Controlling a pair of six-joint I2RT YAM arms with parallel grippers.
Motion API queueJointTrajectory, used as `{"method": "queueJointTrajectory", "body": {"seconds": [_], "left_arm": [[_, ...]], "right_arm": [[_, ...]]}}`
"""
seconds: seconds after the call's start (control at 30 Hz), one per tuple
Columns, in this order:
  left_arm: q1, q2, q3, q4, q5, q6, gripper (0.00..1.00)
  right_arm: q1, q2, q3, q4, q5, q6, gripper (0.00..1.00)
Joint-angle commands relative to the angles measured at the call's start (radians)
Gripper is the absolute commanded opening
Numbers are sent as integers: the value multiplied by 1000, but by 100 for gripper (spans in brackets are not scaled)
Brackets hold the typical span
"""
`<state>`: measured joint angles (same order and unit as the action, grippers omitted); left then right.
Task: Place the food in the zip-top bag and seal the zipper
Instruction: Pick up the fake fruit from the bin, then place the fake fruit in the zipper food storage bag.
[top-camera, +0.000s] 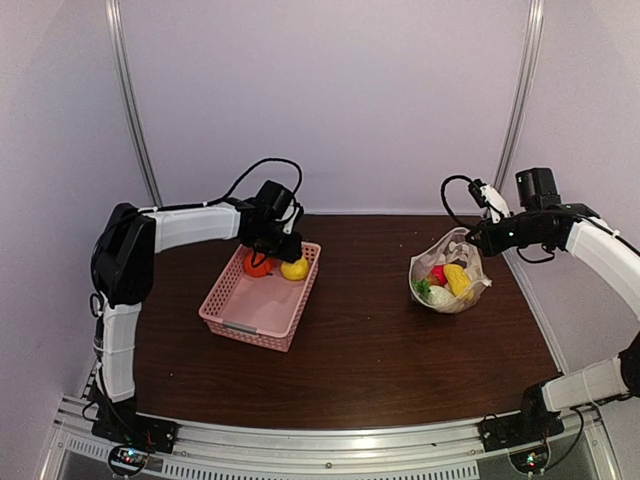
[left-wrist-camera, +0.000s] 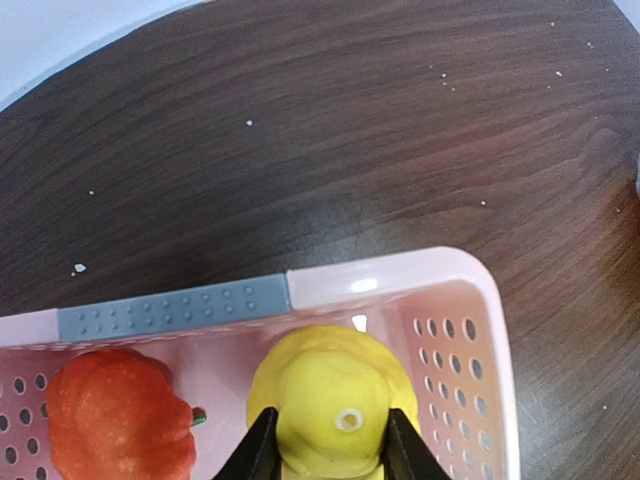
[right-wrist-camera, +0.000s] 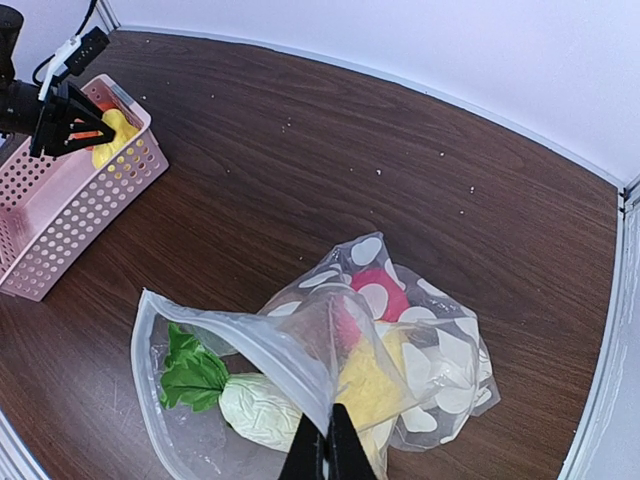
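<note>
Zip-top bag rim pinched in shut right jaws; left jaws clasp yellow fruit in basket

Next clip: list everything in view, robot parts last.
table: one, dark brown, under everything
basket: one, pink, left side
yellow fruit: one, yellow, in the basket
orange fruit: one, orange-red, in the basket beside the yellow fruit
zip-top bag: one, clear with white dots, right side, mouth open
red piece: one, red, in the bag
yellow piece: one, yellow, in the bag
white vegetable: one, white with green leaves, in the bag
left pincer: one, black, fingers against the yellow fruit
right pincer: one, black, shut on the bag's rim
</note>
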<state>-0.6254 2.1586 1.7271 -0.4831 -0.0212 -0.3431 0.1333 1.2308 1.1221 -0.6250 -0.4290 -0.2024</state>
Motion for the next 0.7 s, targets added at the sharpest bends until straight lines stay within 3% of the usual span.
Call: {"method": "queueJointTrajectory", "body": {"seconds": [0.0, 0.17, 0.33, 0.5, 0.67], "left_arm": [[4, -156, -11, -15, 21, -7, 29], [-42, -330, -72, 19, 71, -17, 29], [-177, -419, -157, 294, 251, -10, 29], [-318, -353, -171, 599, 356, -29, 29], [-395, -171, -21, 658, 374, -76, 29]], "right_arm": [[4, -19, -19, 21, -15, 11, 0], [4, -12, -9, 19, -35, 16, 0], [3, 9, 20, 5, -79, 45, 0], [4, 24, 49, -5, -109, 85, 0], [4, 39, 71, -15, -159, 120, 0]]}}
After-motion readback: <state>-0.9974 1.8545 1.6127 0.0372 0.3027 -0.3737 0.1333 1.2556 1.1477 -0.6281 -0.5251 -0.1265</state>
